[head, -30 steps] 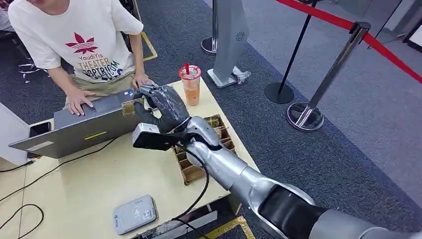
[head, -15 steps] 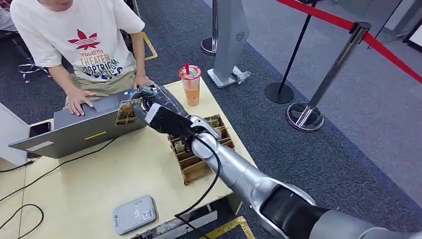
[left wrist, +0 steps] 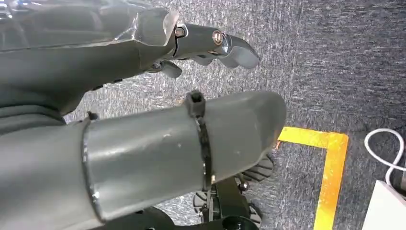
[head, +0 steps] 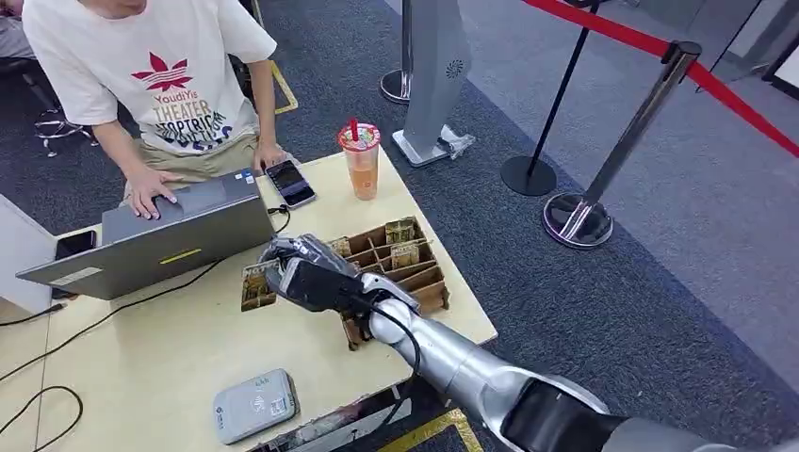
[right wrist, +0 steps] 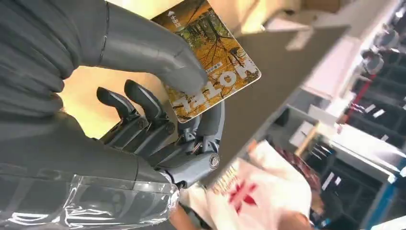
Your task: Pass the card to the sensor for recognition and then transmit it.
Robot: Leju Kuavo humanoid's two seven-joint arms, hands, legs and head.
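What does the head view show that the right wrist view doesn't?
Head view alone: the grey sensor near the table's front edge, the divided cardboard box, the drink and the phone. Right wrist view alone: the card's autumn-tree print, pinched under the thumb against the fingers. Both: the right hand holding the card, the laptop and the person.

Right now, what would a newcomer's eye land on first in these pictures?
The right robot hand, above the middle of the table, pinches a card with an autumn-leaf print. Behind it a person works at a laptop; a grey card sensor lies near the table's front edge.
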